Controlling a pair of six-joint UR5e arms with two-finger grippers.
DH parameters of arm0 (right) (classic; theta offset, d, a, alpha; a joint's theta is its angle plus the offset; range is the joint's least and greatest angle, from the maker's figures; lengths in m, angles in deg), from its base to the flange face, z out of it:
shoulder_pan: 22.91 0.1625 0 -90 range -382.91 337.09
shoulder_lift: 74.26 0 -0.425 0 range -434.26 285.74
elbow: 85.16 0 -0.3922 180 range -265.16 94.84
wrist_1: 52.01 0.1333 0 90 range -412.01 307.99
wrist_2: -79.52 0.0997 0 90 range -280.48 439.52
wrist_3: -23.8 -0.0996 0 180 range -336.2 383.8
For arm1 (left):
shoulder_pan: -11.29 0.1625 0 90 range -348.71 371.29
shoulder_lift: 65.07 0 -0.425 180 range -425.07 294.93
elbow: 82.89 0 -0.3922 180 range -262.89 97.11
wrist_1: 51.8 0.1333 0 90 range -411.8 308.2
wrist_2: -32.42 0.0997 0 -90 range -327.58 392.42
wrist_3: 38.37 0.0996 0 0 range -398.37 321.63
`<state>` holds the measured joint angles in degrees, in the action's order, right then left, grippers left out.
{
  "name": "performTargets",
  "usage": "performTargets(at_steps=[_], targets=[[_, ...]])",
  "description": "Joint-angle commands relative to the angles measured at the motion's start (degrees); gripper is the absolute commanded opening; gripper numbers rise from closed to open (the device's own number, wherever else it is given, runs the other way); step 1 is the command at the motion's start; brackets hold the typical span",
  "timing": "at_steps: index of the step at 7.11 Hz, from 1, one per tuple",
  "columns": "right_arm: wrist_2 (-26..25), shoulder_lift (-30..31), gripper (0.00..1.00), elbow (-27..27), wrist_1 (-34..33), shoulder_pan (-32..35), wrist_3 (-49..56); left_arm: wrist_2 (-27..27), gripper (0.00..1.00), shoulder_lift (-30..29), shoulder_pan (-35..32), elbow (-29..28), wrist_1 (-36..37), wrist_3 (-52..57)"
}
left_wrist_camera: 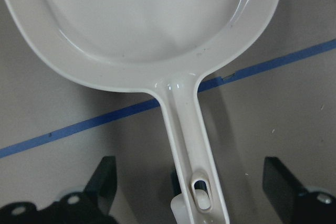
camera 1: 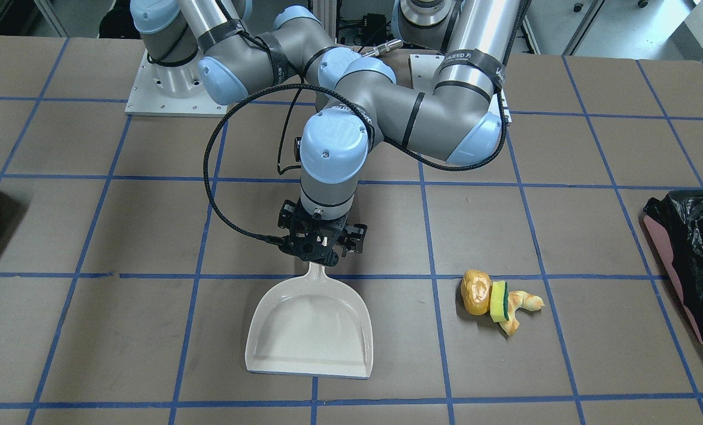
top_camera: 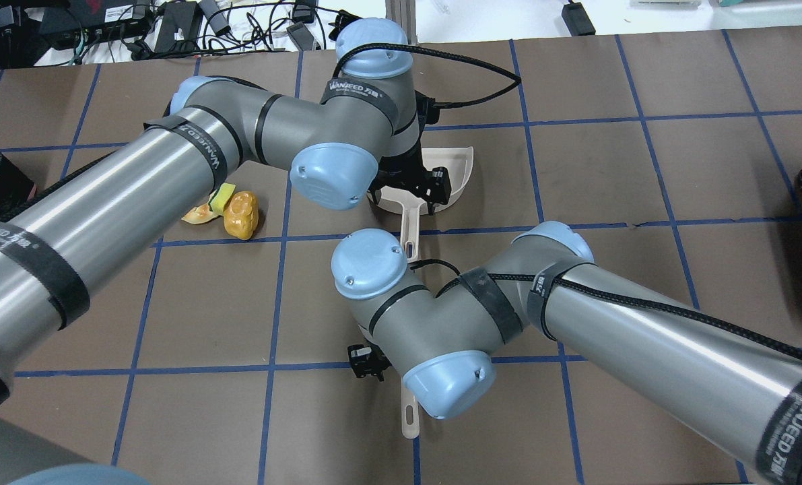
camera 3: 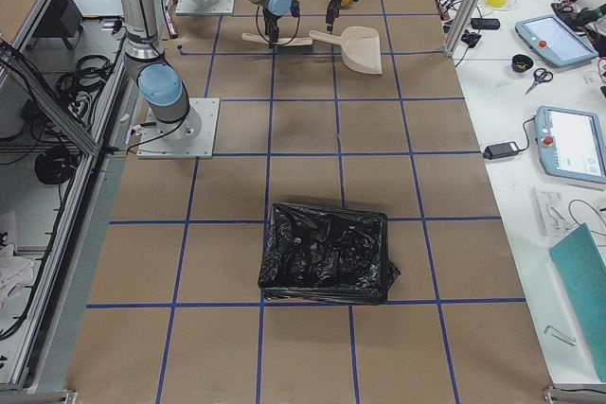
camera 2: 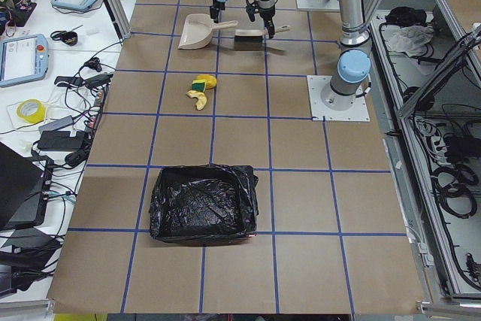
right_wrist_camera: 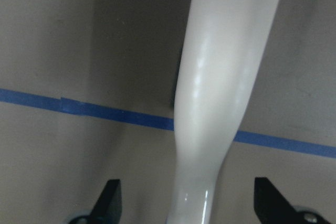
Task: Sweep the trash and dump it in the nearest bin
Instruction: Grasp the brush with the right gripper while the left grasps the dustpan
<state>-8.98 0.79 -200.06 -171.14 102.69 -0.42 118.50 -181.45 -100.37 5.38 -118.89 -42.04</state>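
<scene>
The brown table (camera 1: 563, 147) carries 2 black-bagged bins. The pink-sided bin (camera 1: 690, 236) stands at the robot's left end toward the operators' edge, and a second bin (camera 3: 322, 290) stands at the right end. The left-end bin looks the nearer to the trash.

The left arm (top_camera: 104, 222) and right arm (top_camera: 643, 337) both reach to mid-table. The cream dustpan (camera 1: 310, 330) lies flat there, its mouth toward the operators' edge. The brush (camera 2: 250, 35) lies closer to the robot's edge.

The trash (camera 1: 499, 301) sits well apart from the pan on its left-end side, toward the operators' edge. It is 3 touching pieces: a bread-like lump (camera 1: 476, 292), a sponge (camera 1: 499, 303) and a croissant piece (camera 1: 522, 307).

The left gripper (left_wrist_camera: 191, 179) hangs released, its fingers spread wide either side of the pan handle (left_wrist_camera: 189, 145) and touching nothing. The right gripper (right_wrist_camera: 189, 198) is likewise released, straddling the brush handle (right_wrist_camera: 220, 103).

The step in hand looks like taking up both tools.

- Each handle runs roughly midway between its fingers, so the closing fingers should not shove it sideways.
- The pan's mouth needs turning toward the trash, with its lip pressed flat just beside the lump.
- The 3 pieces may roll, so sweep slowly.
- Carry the pan level to the left-end bin.
</scene>
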Motion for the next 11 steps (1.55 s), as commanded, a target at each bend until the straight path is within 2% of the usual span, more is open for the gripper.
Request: performTargets(at_steps=[1, 2, 3, 5, 6, 7, 8, 9, 10, 11], targets=[[-0.01, 0.19, 0.76, -2.52, -2.42, 1.04, -2.85, 0.05, 1.0, -2.09, -0.75, 0.14, 0.03, -0.11], [0.08, 0.27, 0.61, -2.53, -2.69, 1.05, -3.02, 0.22, 1.0, -2.27, -0.84, 0.49, -1.28, -0.11], [0.25, 0.54, 0.6, -2.0, -2.6, 1.13, -3.63, 0.22, 1.0, -2.54, -0.84, 0.5, -2.6, -0.11], [0.34, 0.98, 0.64, -1.91, -2.6, 1.75, -4.43, 0.05, 0.79, -3.33, -0.93, 0.5, -3.22, -0.11], [0.26, 1.59, 0.64, -1.91, -2.6, 2.19, -5.3, 0.05, 0.67, -3.59, -0.93, 0.5, -3.22, -0.11], [0.26, 2.55, 0.65, -1.91, -2.6, 2.54, -5.48, 0.05, 0.48, -3.51, -0.93, 0.5, -3.22, -0.11], [0.17, 2.91, 0.64, -2.0, -2.43, 2.54, -5.66, -0.04, 0.16, -3.59, -0.93, 0.41, -3.22, -0.11], [-0.62, 3.0, 0.54, -2.0, -2.25, 2.63, -5.75, -0.04, 0.0, -3.42, -0.93, 0.41, -3.22, -0.11], [-0.62, 3.0, 0.14, -2.0, -1.9, 2.63, -5.75, -0.04, 0.0, -2.81, -0.93, -0.2, -3.14, -0.11], [-0.88, 3.0, 0.0, -2.0, -1.64, 2.54, -5.75, 0.13, 0.0, -1.5, -0.84, -0.9, -3.05, -0.02]])
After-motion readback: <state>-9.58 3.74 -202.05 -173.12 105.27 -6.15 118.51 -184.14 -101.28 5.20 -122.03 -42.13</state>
